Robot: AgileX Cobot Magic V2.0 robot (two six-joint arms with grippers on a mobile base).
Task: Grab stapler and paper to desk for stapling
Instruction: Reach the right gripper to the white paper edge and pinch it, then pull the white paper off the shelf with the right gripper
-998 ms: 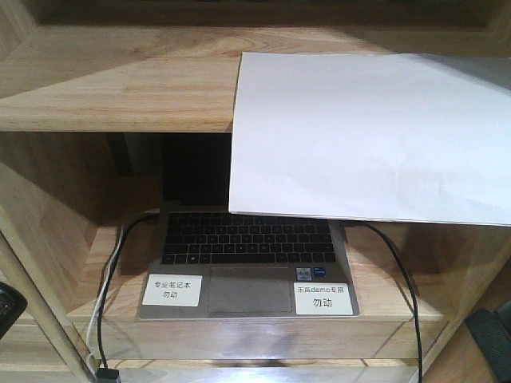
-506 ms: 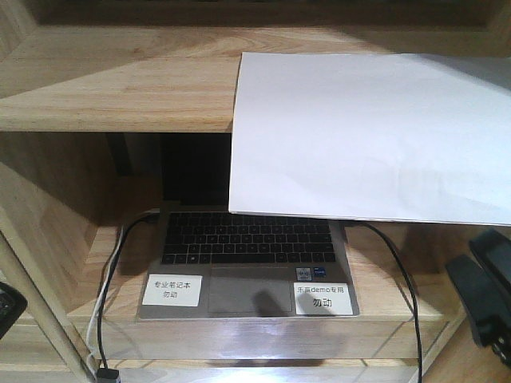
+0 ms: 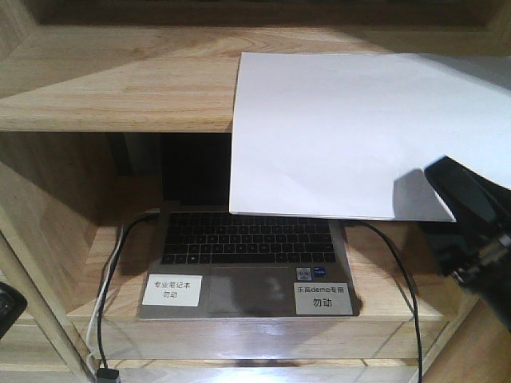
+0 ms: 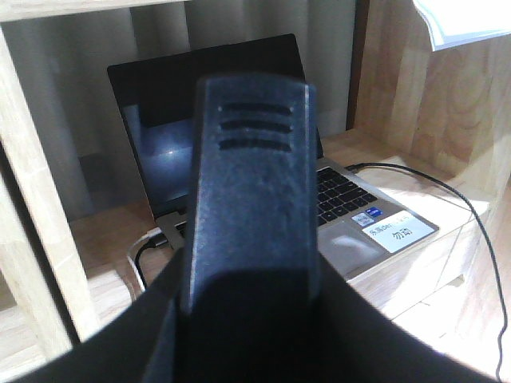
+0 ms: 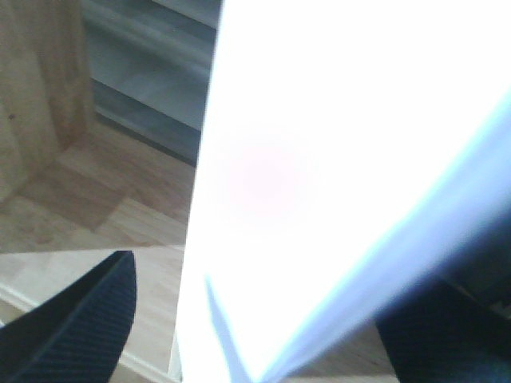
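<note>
The paper (image 3: 343, 132) is a white stack lying on the upper shelf (image 3: 120, 88), its front half overhanging the edge. My right gripper (image 3: 461, 209) is at the paper's lower right corner and covers it. In the right wrist view this gripper (image 5: 255, 335) is open, and the bright paper (image 5: 319, 159) edge lies between its dark fingers (image 5: 80, 323). In the left wrist view a black body with three grooves, the stapler (image 4: 251, 183), fills the middle; my left gripper (image 4: 251, 319) is shut on it. The desk is out of view.
An open laptop (image 3: 247, 255) with two white labels sits on the lower shelf under the paper, with black and white cables (image 3: 108, 279) at its left and a black cable (image 3: 399, 271) at its right. Wooden shelf walls (image 3: 48, 191) close in both sides.
My right gripper has risen from the lower right edge of the front view up to the paper's lower right corner. The paper and laptop have not moved.
</note>
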